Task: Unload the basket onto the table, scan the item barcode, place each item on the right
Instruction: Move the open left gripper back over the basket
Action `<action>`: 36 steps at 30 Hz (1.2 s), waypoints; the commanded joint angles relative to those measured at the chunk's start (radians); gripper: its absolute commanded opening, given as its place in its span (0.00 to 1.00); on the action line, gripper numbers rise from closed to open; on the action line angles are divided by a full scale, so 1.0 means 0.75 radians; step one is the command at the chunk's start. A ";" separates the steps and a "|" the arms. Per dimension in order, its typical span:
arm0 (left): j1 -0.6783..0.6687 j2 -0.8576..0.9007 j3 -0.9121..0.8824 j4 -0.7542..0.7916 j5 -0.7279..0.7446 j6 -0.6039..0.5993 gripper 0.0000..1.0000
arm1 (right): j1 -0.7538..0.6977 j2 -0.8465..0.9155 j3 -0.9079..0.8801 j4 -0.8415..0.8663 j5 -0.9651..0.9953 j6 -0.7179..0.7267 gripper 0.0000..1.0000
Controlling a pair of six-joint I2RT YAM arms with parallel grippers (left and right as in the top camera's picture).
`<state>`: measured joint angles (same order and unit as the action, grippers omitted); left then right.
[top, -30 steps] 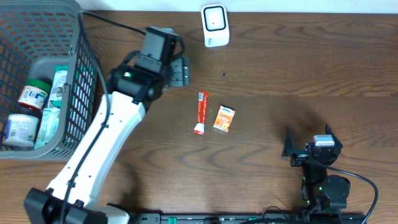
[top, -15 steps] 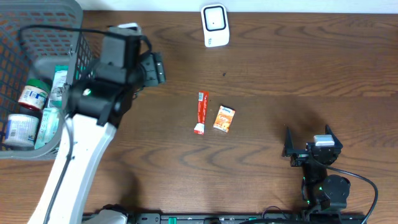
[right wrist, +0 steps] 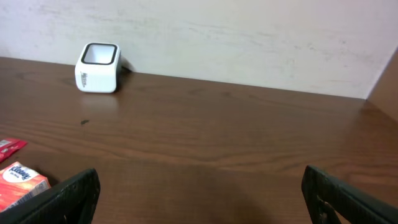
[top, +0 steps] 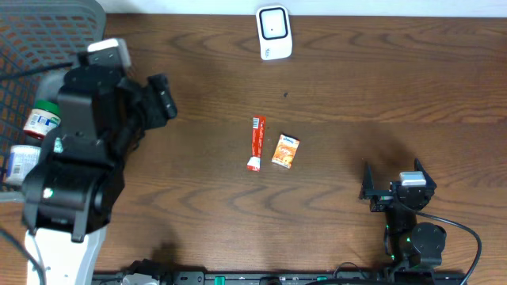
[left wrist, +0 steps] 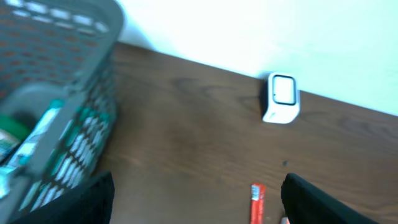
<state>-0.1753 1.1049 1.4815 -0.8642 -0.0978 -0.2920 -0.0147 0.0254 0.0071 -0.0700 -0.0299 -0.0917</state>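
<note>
Viewing from overhead, the left gripper [top: 165, 99] hangs spread and empty at the basket [top: 40, 28], well left of the scanner [top: 273, 32], while the right gripper [top: 394, 184] rests wide open and empty, far from the scanner toward the near edge. Left wrist: the basket items [left wrist: 37, 134] lie left of the scanner, so I'd drop straight onto one, keeping its barcode face uncovered. Right wrist: the red sachet and the orange packet [right wrist: 18, 183] show, nearer than the scanner.

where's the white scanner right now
In the overhead view the white scanner sits at the far edge of the table near the middle, well beyond the red sachet and orange packet.
</note>
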 commanded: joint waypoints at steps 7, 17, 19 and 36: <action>0.133 -0.034 0.010 -0.208 -0.286 -0.015 0.82 | -0.016 0.000 -0.002 -0.005 0.001 -0.014 0.99; 0.389 -0.015 0.010 -0.243 -0.285 -0.039 0.82 | -0.016 0.000 -0.002 -0.005 0.001 -0.014 0.99; 0.440 0.003 0.010 -0.237 -0.285 -0.066 0.82 | -0.016 0.000 -0.002 -0.005 0.001 -0.013 0.99; 0.713 0.369 0.010 -0.127 -0.149 -0.067 0.91 | -0.016 0.000 -0.002 -0.005 0.001 -0.014 0.99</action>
<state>0.3115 1.3388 1.4815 -0.9611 -0.2619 -0.3473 -0.0147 0.0254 0.0071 -0.0704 -0.0299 -0.0917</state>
